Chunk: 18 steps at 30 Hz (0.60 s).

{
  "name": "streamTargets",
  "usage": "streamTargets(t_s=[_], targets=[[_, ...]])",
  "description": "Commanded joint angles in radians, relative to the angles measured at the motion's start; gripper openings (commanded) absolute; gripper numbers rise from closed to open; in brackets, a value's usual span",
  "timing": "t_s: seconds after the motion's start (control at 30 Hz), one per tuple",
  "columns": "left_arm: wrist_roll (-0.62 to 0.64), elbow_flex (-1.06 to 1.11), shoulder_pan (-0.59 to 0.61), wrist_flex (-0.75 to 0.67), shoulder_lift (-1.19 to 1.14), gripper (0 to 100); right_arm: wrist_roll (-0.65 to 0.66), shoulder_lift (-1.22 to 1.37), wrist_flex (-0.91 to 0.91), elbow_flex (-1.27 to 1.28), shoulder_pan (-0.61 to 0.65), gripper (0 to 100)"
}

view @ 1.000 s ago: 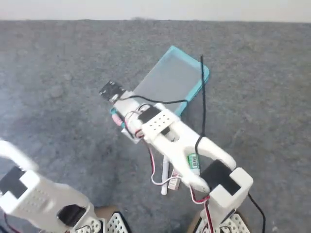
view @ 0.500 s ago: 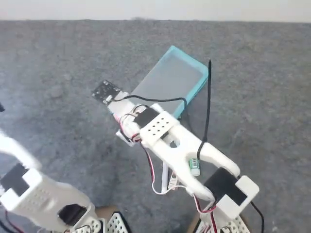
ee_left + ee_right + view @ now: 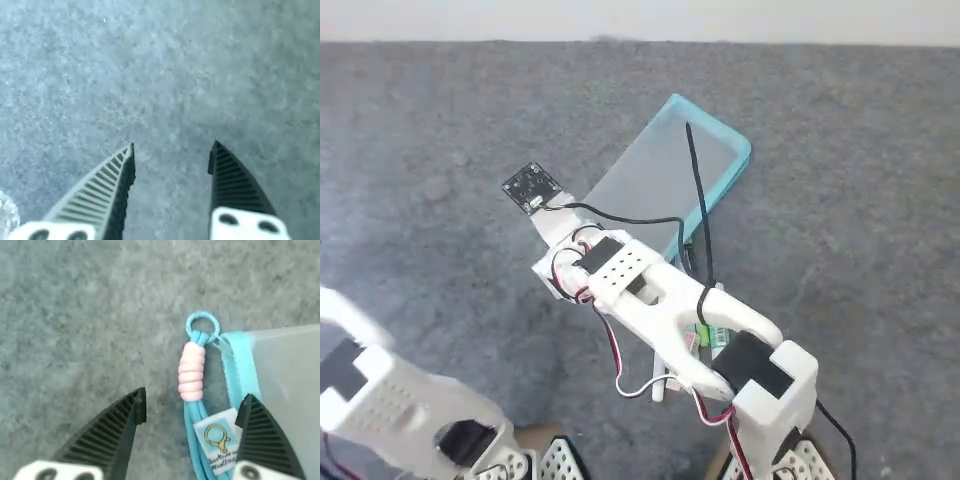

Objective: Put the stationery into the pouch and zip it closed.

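Above the zip pull (image 3: 192,371): right hand (image 3: 195,394), spread wide, empty.
Left hand (image 3: 173,144): spread, over the desk (image 3: 150,75).
Risk: the pull is small and may slip out.

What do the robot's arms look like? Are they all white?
Mostly! The right arm and left arm are blocky white plastic. The right arm has a block dotted with small holes, thin red and white wires, a long black cable and a small black board at its wrist. The left gripper and right gripper have black, pointed, ridged fingers.
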<state>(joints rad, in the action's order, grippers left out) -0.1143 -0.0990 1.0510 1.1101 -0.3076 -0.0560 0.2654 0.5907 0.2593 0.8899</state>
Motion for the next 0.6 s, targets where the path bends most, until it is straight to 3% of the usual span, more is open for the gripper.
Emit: streamTargets(t_s=[0.0,0.27,0.57], targets=[[-0.008,-0.044,0.003,-0.077,-0.029,23,-0.009,-0.015,-0.044,-0.057,0.010,29.6],[-0.008,-0.045,0.002,-0.080,-0.052,23,-0.009,-0.015,-0.042,-0.089,0.085,29.6],[-0.008,-0.045,0.003,-0.075,-0.052,23,-0.006,0.071,-0.039,-0.158,0.077,29.6]])
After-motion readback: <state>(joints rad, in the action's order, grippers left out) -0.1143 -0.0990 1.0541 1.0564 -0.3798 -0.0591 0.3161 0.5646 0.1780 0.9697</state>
